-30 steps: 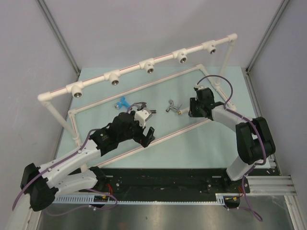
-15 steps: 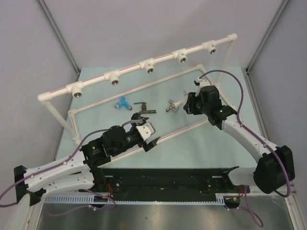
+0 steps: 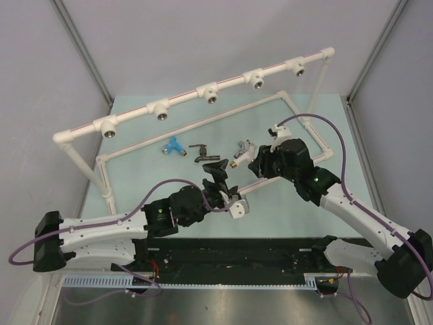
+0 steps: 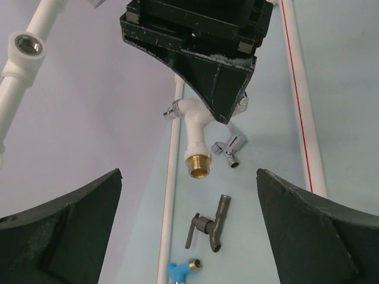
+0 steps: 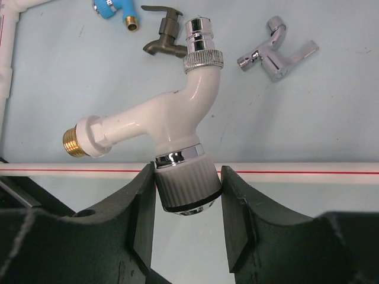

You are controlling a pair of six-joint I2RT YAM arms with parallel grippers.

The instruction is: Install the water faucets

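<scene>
Left end effector (image 4: 186, 177) swung right, jaws wide, empty; right end effector (image 5: 188, 180) grips white faucet (image 5: 172, 118), seemingly lifted.

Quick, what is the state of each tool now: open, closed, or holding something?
Left tool: open, holding nothing.
Right tool: closed on the white faucet.

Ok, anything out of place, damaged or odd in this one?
Nothing stands out. The right gripper holds the white faucet by its grey ribbed end. The blue faucet, dark faucet and silver faucet lie loose on the table. The sockets on the pipe rail are empty. No damage shows.
</scene>
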